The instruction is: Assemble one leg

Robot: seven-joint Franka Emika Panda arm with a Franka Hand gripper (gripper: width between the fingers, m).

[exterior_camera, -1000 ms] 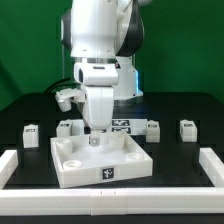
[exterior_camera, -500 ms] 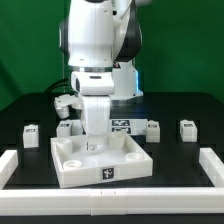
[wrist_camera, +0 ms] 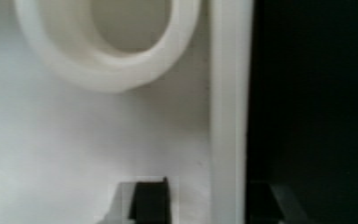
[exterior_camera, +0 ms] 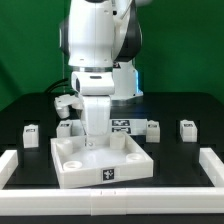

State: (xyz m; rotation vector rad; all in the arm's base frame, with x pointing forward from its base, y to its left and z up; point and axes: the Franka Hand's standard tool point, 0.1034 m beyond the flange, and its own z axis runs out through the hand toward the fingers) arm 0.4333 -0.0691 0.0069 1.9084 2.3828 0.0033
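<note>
End effector [exterior_camera: 95, 140]: down at far edge of tabletop [exterior_camera: 100, 165], fingers [wrist_camera: 146, 203] astride its wall, probably to shift it; clenched or released, cannot tell | leg [exterior_camera: 65, 127]: standing unheld on worktop [exterior_camera: 175, 152], just beside end effector, exterior view's left.

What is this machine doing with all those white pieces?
A robot arm has its fingers down at the back edge of the white tabletop. Four small legs sit loose in a row behind it, none fitted yet. Whether the fingers are gripping anything can't be made out.
</note>
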